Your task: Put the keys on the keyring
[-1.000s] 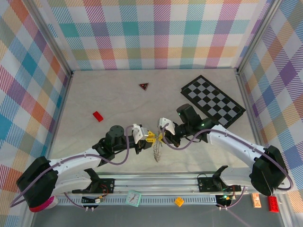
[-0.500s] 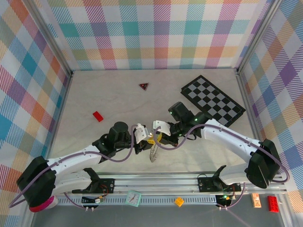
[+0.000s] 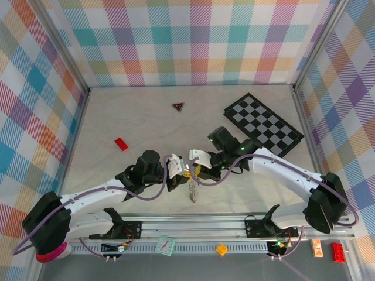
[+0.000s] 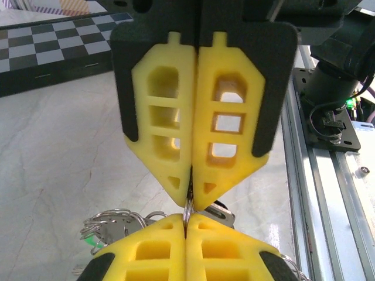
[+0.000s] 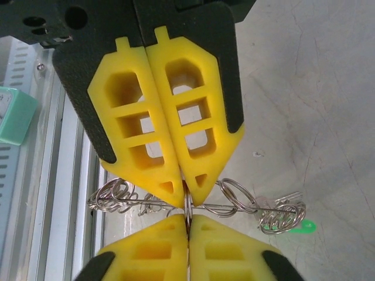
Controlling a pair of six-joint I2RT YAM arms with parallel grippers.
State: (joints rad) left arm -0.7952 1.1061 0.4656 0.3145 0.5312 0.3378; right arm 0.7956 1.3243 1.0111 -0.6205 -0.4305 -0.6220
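- left gripper (image 4: 186,221): fingers pressing together, pinching the keyring (image 5: 206,206) wire at its tips;
- right gripper (image 5: 188,221): facing it tip-to-tip, jaws together, nipping the same wire; keys (image 5: 282,215) bunching either side

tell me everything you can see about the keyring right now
The keyring is a thin, silvery wire loop that looks like metal, crowded with small rings and coiled bits bunched toward both ends. It is pinched edge-on between the left gripper and the right gripper, both shut on the wire and meeting tip to tip. From above it dangles below them as a narrow strip, apparently lifted off the table.
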